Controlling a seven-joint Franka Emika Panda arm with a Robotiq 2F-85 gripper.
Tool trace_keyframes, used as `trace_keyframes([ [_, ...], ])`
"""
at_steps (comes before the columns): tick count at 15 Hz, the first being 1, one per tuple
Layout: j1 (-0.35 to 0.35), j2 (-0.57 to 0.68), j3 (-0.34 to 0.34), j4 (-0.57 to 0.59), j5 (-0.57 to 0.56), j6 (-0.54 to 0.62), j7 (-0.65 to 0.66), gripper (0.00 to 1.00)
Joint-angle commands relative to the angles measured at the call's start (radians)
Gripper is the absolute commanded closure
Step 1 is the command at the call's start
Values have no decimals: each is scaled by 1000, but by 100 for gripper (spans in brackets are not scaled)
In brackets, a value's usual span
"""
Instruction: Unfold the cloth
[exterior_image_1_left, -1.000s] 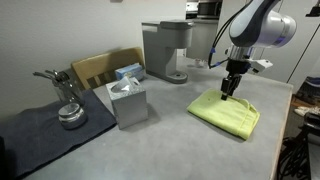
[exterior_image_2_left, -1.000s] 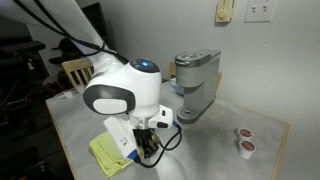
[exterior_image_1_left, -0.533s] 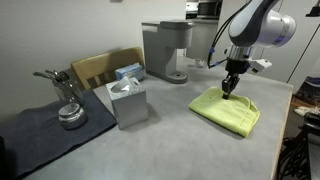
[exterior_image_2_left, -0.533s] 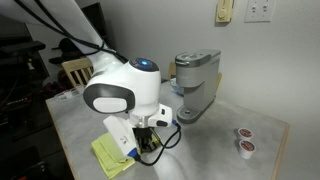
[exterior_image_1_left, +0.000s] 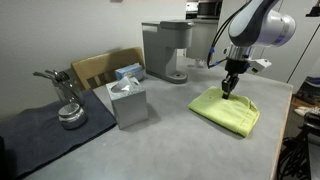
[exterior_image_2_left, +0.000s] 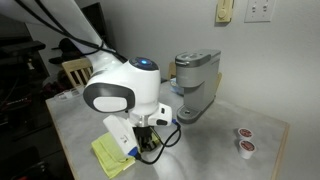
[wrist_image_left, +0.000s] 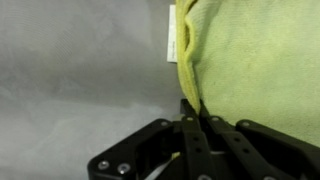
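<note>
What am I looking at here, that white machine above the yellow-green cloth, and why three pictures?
It is a robot arm with a two-fingered tool at its end. Two cameras stand in the room at different places; the third sits on the wrist, looking past the tool. On the grey table are a yellow-green cloth, a tissue box, a coffee machine and a dark mat. In the wrist view the tool appears shut on the cloth's edge.
</note>
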Motion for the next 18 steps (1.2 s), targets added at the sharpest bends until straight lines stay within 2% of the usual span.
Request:
trace_keyframes([
  [1, 10, -52, -9, -30, -44, -16, 22, 99],
  [7, 48, -134, -41, -73, -150, -24, 83, 99],
  [11, 66, -169, -51, -93, -170, -29, 95, 99],
  [12, 69, -173, -52, -95, -170, -30, 96, 70],
  [13, 72, -177, -54, -98, -168, -32, 95, 69],
  [15, 78, -183, -59, -100, -166, -37, 96, 57],
  [17, 82, -183, -61, -101, -164, -38, 93, 40],
  [18, 82, -183, -61, -101, -162, -38, 92, 67],
])
